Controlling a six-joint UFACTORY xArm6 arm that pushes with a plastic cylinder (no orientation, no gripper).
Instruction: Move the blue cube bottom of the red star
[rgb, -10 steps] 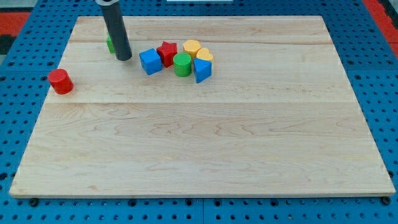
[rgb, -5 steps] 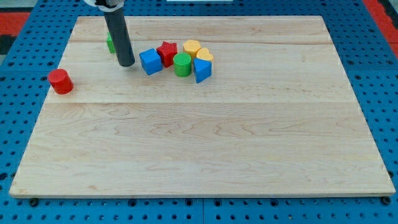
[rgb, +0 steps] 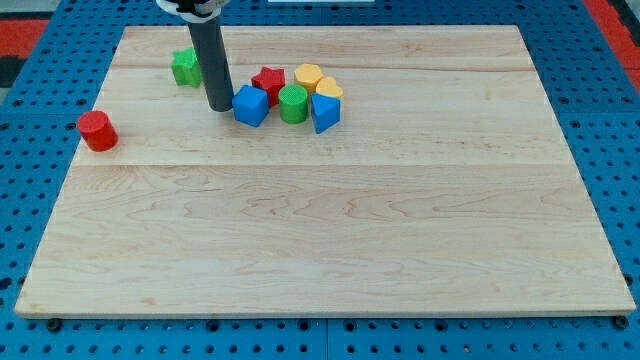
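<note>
The blue cube (rgb: 251, 105) lies on the wooden board (rgb: 320, 220) near the view's top, turned slightly. The red star (rgb: 267, 81) sits just above and to the right of it, touching or nearly touching. My tip (rgb: 221, 106) stands against the cube's left side. The dark rod rises from there toward the view's top.
A green cylinder (rgb: 293, 103) is right of the blue cube. Two yellow blocks (rgb: 309, 76) (rgb: 329, 91) and a blue wedge-like block (rgb: 324, 113) crowd beside it. A green block (rgb: 185, 67) lies left of the rod. A red cylinder (rgb: 97, 131) sits near the left edge.
My tip has moved right and slightly down until it meets the blue cube's left side. The cube has shifted a little right and down and turned. The green block behind the rod now shows.
</note>
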